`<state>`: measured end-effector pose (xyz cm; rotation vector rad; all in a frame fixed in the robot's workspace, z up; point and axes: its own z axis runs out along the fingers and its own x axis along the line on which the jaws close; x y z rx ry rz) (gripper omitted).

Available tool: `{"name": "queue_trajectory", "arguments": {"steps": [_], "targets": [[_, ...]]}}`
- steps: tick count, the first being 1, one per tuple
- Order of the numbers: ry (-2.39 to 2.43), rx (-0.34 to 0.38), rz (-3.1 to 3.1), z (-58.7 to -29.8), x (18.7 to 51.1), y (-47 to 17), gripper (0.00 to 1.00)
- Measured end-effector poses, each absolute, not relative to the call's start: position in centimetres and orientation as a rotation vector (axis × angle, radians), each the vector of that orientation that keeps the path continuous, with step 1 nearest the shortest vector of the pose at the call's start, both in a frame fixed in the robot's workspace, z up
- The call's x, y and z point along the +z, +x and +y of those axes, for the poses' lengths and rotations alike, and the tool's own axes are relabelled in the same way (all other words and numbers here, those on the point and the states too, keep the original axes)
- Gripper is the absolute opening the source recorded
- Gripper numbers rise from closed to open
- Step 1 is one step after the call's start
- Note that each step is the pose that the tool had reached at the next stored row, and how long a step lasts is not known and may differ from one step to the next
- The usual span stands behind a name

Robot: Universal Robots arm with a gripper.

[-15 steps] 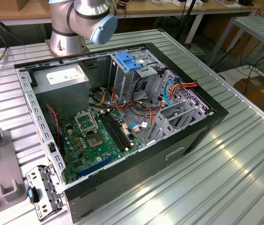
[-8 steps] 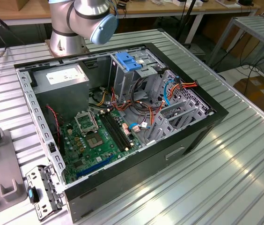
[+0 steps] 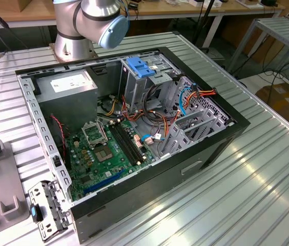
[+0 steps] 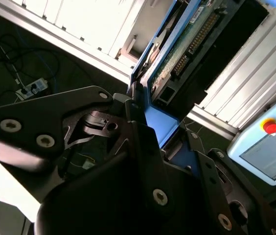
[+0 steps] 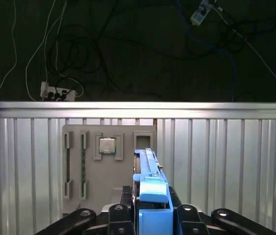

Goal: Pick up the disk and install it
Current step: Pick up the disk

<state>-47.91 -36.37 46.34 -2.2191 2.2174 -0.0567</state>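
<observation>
Workspace, exterior view: open computer case [image 3: 185,169] lies on a ribbed table [image 3: 247,195], drive cage [image 3: 152,84] facing up, likely for access.
Grip, second wrist view: gripper [image 4: 142,111] clamped on the disk [image 4: 187,36] by its blue side rails, leaving its circuit board untouched.
Position, first wrist view: disk [image 5: 149,169] held edge-on in the gripper [image 5: 152,208], a parts tray [image 5: 77,147] beyond it.

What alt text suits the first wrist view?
The black end effector grips the blue-railed hard disk edge-on. Beyond it, a grey plastic tray with a square processor chip lies on a ribbed metal table.
</observation>
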Motion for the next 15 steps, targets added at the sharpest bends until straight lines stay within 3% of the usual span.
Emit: {"name": "queue_trajectory", "arguments": {"steps": [15], "targets": [[-2.219, -0.057, 2.217, -36.4, 50.1, -47.9, 0.37]]}}
